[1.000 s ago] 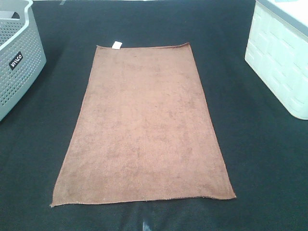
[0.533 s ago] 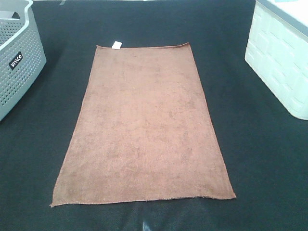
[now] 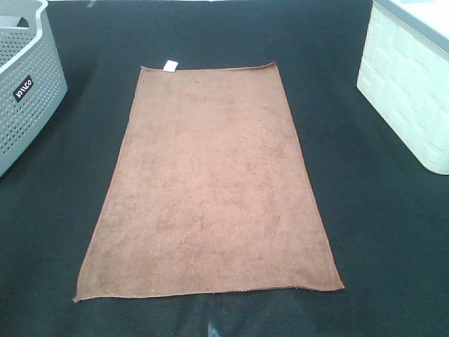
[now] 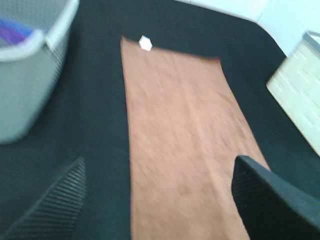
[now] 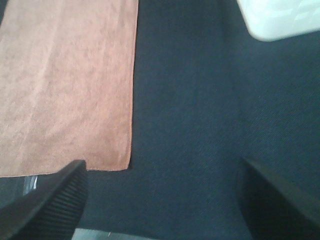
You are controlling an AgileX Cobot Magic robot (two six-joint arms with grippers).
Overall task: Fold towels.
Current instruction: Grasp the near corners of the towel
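Observation:
The reddish-brown towel (image 3: 210, 189) lies flat and fully spread on the black table, its long side running from front to back. Its small white tag (image 3: 170, 66) sticks out at the far short edge. The towel also shows in the left wrist view (image 4: 185, 140) with the tag (image 4: 145, 42), and in the right wrist view (image 5: 65, 85) with its near right corner. Neither gripper shows in the exterior high view. My left gripper (image 4: 160, 205) is open and empty above the near end of the towel. My right gripper (image 5: 162, 200) is open and empty above bare table right of the towel.
A grey perforated basket (image 3: 24, 84) stands at the back left and shows in the left wrist view (image 4: 30, 75). A white bin (image 3: 410, 84) stands at the back right and shows in the right wrist view (image 5: 280, 17). The black table (image 3: 379, 232) surrounds the towel.

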